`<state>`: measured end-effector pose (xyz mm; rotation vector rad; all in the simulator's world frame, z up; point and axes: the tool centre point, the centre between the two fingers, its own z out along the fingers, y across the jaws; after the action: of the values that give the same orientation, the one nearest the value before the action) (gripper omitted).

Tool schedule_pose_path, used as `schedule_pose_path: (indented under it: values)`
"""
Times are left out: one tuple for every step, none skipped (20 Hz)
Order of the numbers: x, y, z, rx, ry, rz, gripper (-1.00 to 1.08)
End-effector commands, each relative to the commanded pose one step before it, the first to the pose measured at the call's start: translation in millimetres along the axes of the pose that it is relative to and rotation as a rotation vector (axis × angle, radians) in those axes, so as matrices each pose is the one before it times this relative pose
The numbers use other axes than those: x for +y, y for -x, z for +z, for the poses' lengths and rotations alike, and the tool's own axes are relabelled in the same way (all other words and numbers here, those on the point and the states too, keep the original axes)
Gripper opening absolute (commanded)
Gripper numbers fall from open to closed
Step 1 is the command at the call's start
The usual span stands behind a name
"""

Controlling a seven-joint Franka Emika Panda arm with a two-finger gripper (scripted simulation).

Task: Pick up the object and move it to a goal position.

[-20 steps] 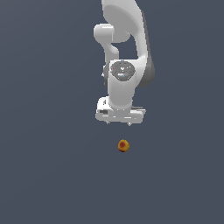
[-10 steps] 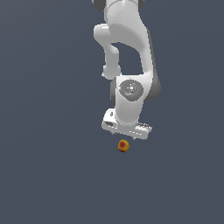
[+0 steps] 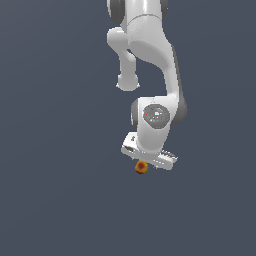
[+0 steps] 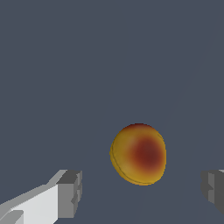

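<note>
The object is a tiny orange-red ball [image 3: 141, 167] with yellowish patches, lying on the dark grey surface. In the exterior view my white gripper [image 3: 146, 165] hangs directly over it, its body touching or just above the ball's top. In the wrist view the ball [image 4: 138, 153] is large and lies between my two fingertips [image 4: 70, 193], roughly centred. The jaws stand wide apart with clear gaps on both sides of the ball. The gripper [image 4: 141, 192] is open and holds nothing.
The white arm [image 3: 150, 60] rises above the gripper toward the top of the exterior view. A plain dark grey surface [image 3: 60, 190] fills the view all around. No goal marker shows.
The arm has lowered steadily over the last second, bringing the gripper down from a clear gap above the ball to right over it. The ball has not moved.
</note>
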<state>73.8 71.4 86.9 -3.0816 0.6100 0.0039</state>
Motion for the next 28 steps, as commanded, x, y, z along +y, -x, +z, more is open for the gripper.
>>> schedule_pose_path:
  values:
    - [-2.39, -1.77, 2.42, 0.00216, -0.0003, 0.01244, 1.0]
    - [-0.32, -0.23, 0.41, 0.00022, -0.00001, 0.00181, 1.0]
    - [-0.06, -0.1, 0.13, 0.00008, 0.0, 0.00069, 1.0]
    - [0.5, 0.82, -0.41, -0.00116, 0.00029, -0.00431, 1.0]
    - [-0.02, 0.01, 0.41, 0.0, 0.0, 0.0, 1.0]
    - [-0.07, 0.03, 1.22, 0.0, 0.0, 0.0, 1.0]
    - [-0.11, 0.06, 2.03, 0.0, 0.0, 0.0, 1.0]
    - [0.26, -0.12, 2.71, 0.00017, -0.00005, 0.00067, 1.0]
    - [-0.18, 0.13, 3.62, 0.0, 0.0, 0.0, 1.0]
    - [0.2, -0.04, 4.29, 0.00017, -0.00005, 0.00067, 1.0]
    - [-0.24, 0.22, 5.18, 0.0, 0.0, 0.0, 1.0]
    - [0.32, -0.03, 5.76, 0.00024, -0.00006, 0.00094, 1.0]
    - [-0.27, 0.3, 6.3, 0.0, 0.0, 0.0, 1.0]
    - [0.34, -0.05, 5.35, 0.00024, -0.00006, 0.00094, 1.0]
    - [-0.22, 0.19, 4.63, 0.0, 0.0, 0.0, 1.0]
    - [0.2, -0.11, 3.63, 0.00017, -0.00004, 0.00067, 1.0]
    - [-0.2, 0.0, 2.87, 0.0, 0.0, 0.0, 1.0]
    - [-0.2, -0.11, 1.99, 0.0, 0.0, 0.0, 1.0]
    - [0.2, -0.45, 0.97, 0.00019, -0.00005, 0.00066, 1.0]
    - [-0.2, -0.35, 0.23, 0.0, 0.0, 0.0, 1.0]
    - [-0.17, -0.38, -0.46, 0.0, 0.0, 0.0, 1.0]
    - [-0.05, -0.13, -0.26, 0.0, 0.0, 0.0, 1.0]
    - [0.0, 0.0, 0.0, 0.0, 0.0, 0.0, -1.0]
    - [0.0, 0.0, 0.0, 0.0, 0.0, 0.0, -1.0]
    - [0.0, 0.0, 0.0, 0.0, 0.0, 0.0, -1.0]
    - [0.0, 0.0, 0.0, 0.0, 0.0, 0.0, -1.0]
    - [0.0, 0.0, 0.0, 0.0, 0.0, 0.0, -1.0]
    - [0.0, 0.0, 0.0, 0.0, 0.0, 0.0, -1.0]
